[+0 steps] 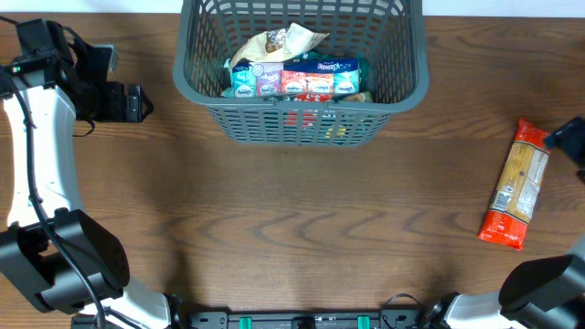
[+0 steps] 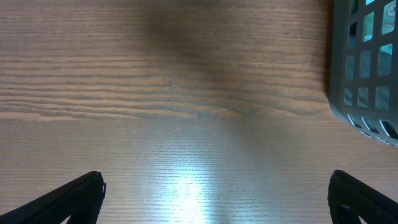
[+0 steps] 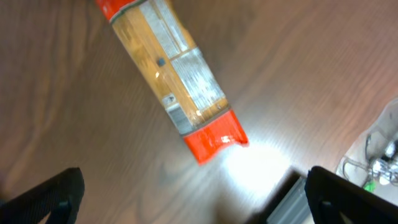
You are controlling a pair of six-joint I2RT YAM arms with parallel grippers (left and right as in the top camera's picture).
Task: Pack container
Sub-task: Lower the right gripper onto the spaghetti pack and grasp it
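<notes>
Beside the basket [image 1: 256, 123], off its left wall as seen from overhead: left claw [image 1: 137, 102], low over the surface [image 1: 302, 228]. Wrist view shows this claw [image 2: 217, 199] spread wide, fingers [image 2: 78, 196] at the frame's two bottom corners, bare wood between them. The basket's slotted corner [image 2: 367, 62] sits ahead and to one side, near but not touching.

Well away from the basket, off its right wall, at the overhead frame's edge: right claw [image 1: 569, 137]. Also spread wide [image 3: 199, 199], pinching nothing.
- A long packet [image 3: 171, 74] lies just ahead of the fingers, flat on the surface, with red ends, a clear middle and pale sticks inside.
- Overhead, the packet [image 1: 516, 183] lies slantwise, its upper end close by the claw. Cannot tell whether they touch.

The basket is dark grey with lattice sides, at the far middle of the surface, its top cut off by the frame.
- Inside: a row of small snack packs [image 1: 297, 82] along the near wall.
- A crumpled pale bag [image 1: 283, 41] lies behind them.
</notes>
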